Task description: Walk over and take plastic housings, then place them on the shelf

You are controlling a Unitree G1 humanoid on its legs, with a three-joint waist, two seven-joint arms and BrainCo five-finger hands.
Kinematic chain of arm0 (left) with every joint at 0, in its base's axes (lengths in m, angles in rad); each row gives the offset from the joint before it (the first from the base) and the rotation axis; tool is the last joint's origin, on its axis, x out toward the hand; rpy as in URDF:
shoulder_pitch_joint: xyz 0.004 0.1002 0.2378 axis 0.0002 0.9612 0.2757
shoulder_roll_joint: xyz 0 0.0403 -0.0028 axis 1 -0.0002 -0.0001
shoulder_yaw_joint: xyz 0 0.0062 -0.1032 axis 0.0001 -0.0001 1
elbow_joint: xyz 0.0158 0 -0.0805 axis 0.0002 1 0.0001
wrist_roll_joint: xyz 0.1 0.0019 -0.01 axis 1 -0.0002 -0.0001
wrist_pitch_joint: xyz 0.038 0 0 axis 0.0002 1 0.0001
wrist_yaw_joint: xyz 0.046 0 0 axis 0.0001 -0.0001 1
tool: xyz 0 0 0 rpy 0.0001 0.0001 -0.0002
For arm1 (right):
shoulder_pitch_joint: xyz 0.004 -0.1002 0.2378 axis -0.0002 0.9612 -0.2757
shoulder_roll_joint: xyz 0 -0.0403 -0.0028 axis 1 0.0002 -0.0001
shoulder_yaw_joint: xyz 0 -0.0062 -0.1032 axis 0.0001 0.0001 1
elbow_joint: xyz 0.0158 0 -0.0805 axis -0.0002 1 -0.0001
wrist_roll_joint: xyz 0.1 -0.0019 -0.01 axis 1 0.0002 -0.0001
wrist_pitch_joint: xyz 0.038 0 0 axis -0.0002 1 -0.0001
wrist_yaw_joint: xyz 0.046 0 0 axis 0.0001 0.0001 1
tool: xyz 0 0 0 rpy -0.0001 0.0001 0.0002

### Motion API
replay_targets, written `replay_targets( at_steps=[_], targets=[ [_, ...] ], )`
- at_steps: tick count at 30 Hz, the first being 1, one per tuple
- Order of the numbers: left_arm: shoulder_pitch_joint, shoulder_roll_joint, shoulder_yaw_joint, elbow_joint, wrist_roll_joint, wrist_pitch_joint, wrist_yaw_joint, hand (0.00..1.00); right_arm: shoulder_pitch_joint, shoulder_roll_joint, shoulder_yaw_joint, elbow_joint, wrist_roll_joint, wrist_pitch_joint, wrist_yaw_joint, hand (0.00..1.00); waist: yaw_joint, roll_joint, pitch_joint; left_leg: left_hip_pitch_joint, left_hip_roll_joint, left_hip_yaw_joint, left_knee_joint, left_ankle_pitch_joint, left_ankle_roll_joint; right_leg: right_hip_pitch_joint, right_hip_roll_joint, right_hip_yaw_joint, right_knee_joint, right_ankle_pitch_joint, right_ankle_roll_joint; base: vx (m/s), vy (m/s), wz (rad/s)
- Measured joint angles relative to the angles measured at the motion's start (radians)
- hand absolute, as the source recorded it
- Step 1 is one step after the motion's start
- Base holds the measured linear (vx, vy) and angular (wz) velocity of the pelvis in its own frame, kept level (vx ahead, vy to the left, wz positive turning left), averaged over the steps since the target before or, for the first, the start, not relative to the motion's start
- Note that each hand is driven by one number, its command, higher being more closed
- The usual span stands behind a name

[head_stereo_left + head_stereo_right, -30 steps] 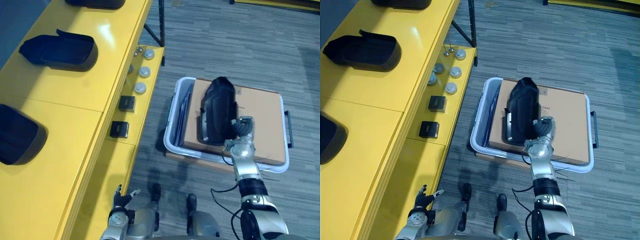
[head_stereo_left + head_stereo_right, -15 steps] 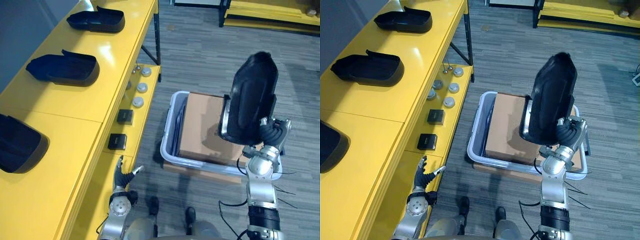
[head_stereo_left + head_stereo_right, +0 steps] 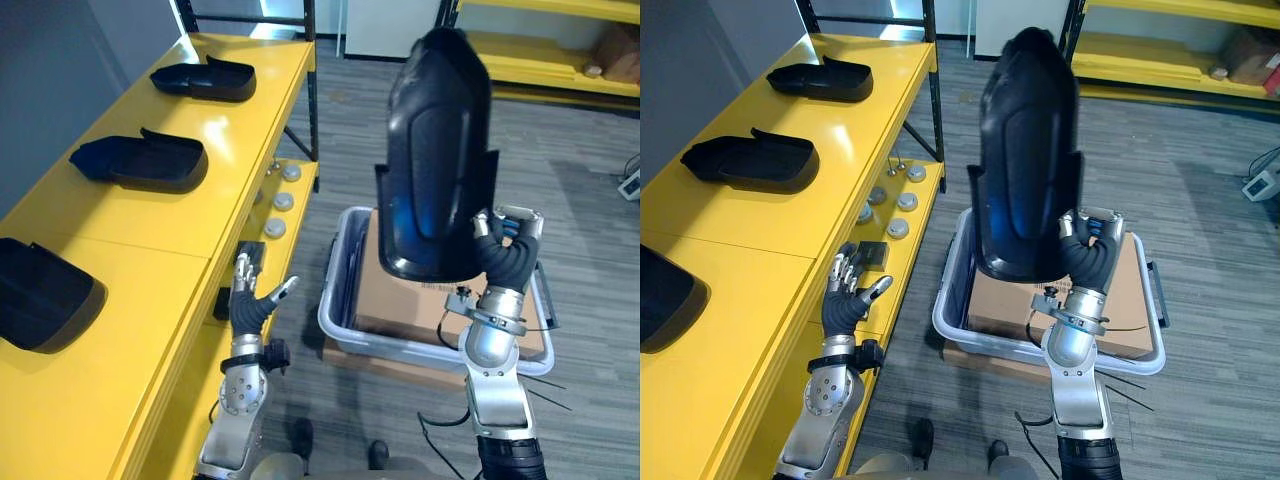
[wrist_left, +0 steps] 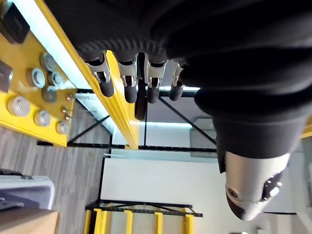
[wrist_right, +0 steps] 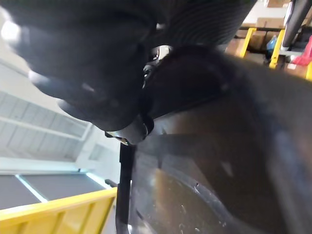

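Left hand (image 3: 252, 300) at 7 o'clock, near, raised just beside the shelf (image 3: 160, 225) edge. Its fingers are straight and spread and carry nothing.

Right hand (image 3: 505, 255) at 4 o'clock, clenched on the lower rim of the housing (image 3: 435, 150). The housing stands upright in the air at 1 o'clock, hollow side toward the hand, over the bin (image 3: 338, 335).

Handling, judged: thin moulded shell, stiff, probably light for its bulk, glossy and so likely slippery. The hold is low on one edge with the mass above it, so it may swing or twist. The rim is the natural place to take hold; the smooth domed back offers nothing to catch.

The bin sits on the floor at 5 o'clock with a box (image 3: 400, 310) inside it.

The shelf runs from 8 to 11 o'clock. Three placed housings (image 3: 140, 160) lie open side up along it, well apart. Bare yellow top shows between the near one and the middle one; judged the best landing spot.

In the way: the knobs (image 3: 275, 200) on the lower ledge, and the left hand itself by the shelf edge. A rack (image 3: 540, 50) stands far off at 1 o'clock, clear of the path.
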Motion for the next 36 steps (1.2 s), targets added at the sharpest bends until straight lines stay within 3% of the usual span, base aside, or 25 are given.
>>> replay_targets(
  at_steps=[8, 12, 13, 15, 16, 23, 28, 30, 36],
  targets=[
    [-0.090, 0.012, -0.102, -0.001, -0.100, 0.001, -0.017, 0.00, -0.013, -0.049, 0.168, 0.000, -0.001, -0.016, 0.044, 1.00, -0.001, -0.007, -0.030, 0.006, 0.000, 0.012, -0.008, 0.000, 0.000, -0.004, 0.001, 0.021, 0.000, 0.001, -0.001, 0.01, 0.002, -0.05],
    [-0.098, 0.030, -0.118, -0.001, -0.159, 0.003, -0.015, 0.00, -0.029, -0.077, 0.188, 0.000, -0.001, -0.016, 0.044, 1.00, 0.000, -0.007, -0.030, 0.015, 0.001, 0.016, -0.012, 0.000, 0.000, 0.001, 0.002, 0.024, 0.000, 0.001, -0.001, -0.02, -0.007, -0.04],
    [-0.105, 0.034, -0.122, -0.001, -0.174, 0.003, -0.014, 1.00, -0.035, -0.084, 0.190, 0.000, 0.000, -0.016, 0.043, 1.00, 0.000, -0.007, -0.030, 0.015, 0.002, 0.019, -0.013, 0.000, 0.000, 0.000, 0.002, 0.026, 0.000, 0.001, -0.001, -0.03, -0.003, -0.06],
    [-0.112, 0.045, -0.127, -0.001, -0.198, 0.003, -0.012, 1.00, -0.047, -0.098, 0.199, 0.000, 0.001, -0.016, 0.041, 1.00, -0.001, -0.007, -0.033, 0.018, 0.002, 0.023, -0.013, 0.000, 0.000, 0.000, 0.002, 0.030, 0.001, 0.002, -0.001, -0.03, -0.001, -0.07],
    [-0.112, 0.054, -0.128, -0.001, -0.217, 0.004, -0.008, 1.00, -0.051, -0.112, 0.213, 0.000, 0.003, -0.016, 0.039, 0.00, -0.002, -0.006, -0.042, 0.018, 0.002, 0.026, -0.015, 0.000, 0.001, -0.002, 0.003, 0.034, 0.001, 0.002, -0.002, -0.01, -0.002, -0.08],
    [-0.112, 0.070, -0.130, 0.000, -0.238, 0.007, 0.027, 1.00, -0.082, -0.174, 0.260, 0.000, 0.031, -0.023, 0.036, 0.00, -0.002, -0.004, -0.074, 0.020, 0.002, 0.035, -0.016, 0.000, 0.001, -0.005, 0.005, 0.047, 0.001, 0.004, -0.002, 0.00, -0.003, -0.03],
    [-0.112, 0.083, -0.130, 0.003, -0.220, 0.036, 0.053, 1.00, -0.088, -0.195, 0.293, 0.001, 0.074, -0.068, 0.036, 0.00, -0.004, -0.004, -0.084, 0.022, 0.003, 0.036, -0.016, 0.000, 0.001, -0.005, 0.006, 0.047, 0.001, 0.006, -0.002, -0.01, -0.002, 0.00],
    [-0.114, 0.088, -0.128, 0.003, -0.168, 0.054, 0.066, 1.00, -0.088, -0.195, 0.299, 0.001, 0.109, -0.090, 0.036, 0.00, -0.006, -0.005, -0.087, 0.024, 0.003, 0.036, -0.016, 0.000, 0.001, -0.003, 0.006, 0.047, 0.001, 0.006, -0.002, 0.00, 0.000, 0.00],
    [-0.125, 0.081, -0.119, 0.003, -0.029, 0.067, 0.067, 1.00, -0.086, -0.193, 0.246, 0.002, 0.150, -0.090, 0.037, 0.00, -0.006, -0.007, -0.090, 0.029, 0.002, 0.036, -0.016, 0.001, 0.001, 0.001, 0.008, 0.047, 0.003, 0.006, -0.002, 0.00, 0.000, 0.00]
  ],
)
